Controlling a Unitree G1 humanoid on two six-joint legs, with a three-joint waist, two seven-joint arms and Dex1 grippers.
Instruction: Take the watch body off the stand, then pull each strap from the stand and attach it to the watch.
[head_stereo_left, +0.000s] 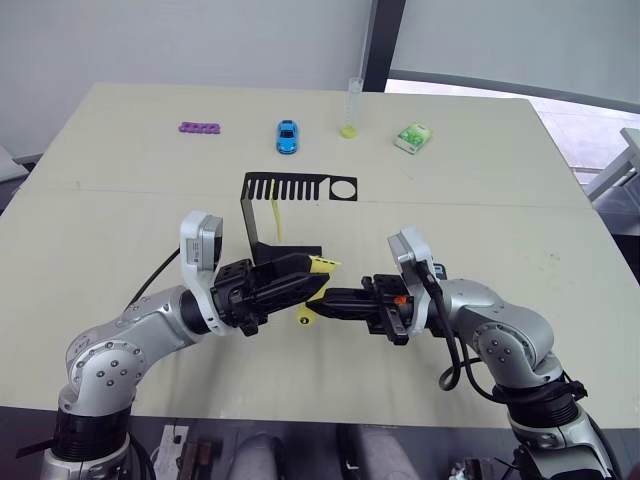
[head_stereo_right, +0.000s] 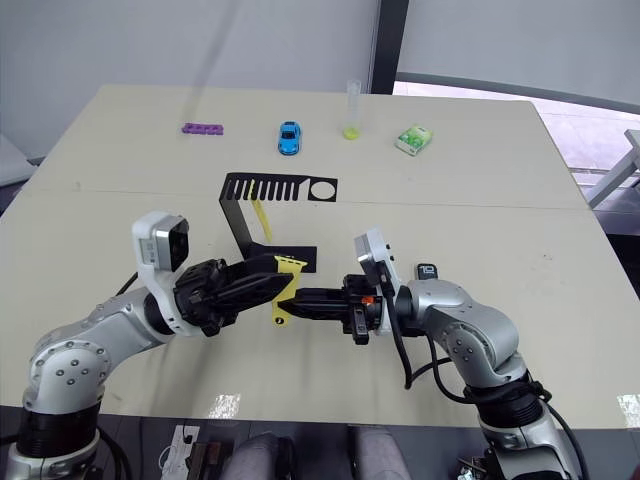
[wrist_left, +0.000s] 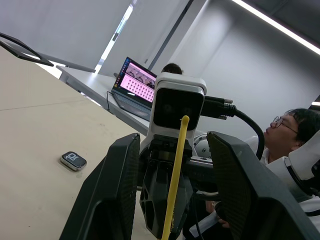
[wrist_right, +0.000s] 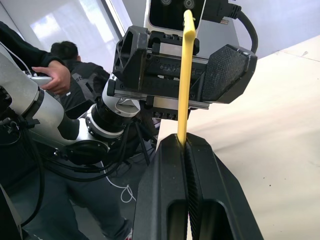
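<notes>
At lower centre, the left gripper (head_stereo_left: 318, 275) has its jaws partly open around a yellow strap (wrist_right: 185, 75), which the right gripper (head_stereo_left: 318, 300) pinches with jaws closed tight. The stand (head_stereo_left: 262, 212) sits at mid-frame with a second strap (head_stereo_left: 277, 218) hanging from it; the watch body (head_stereo_right: 427, 270) lies on the tabletop (head_stereo_left: 500, 190) at centre right.

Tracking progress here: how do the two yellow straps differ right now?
One strap hangs from the stand's slotted top plate; the other strap is off it, pinched in the right gripper. No gripper touches the hanging one; the held one passes between the left gripper's open fingers. Both are thin and yellow.
</notes>
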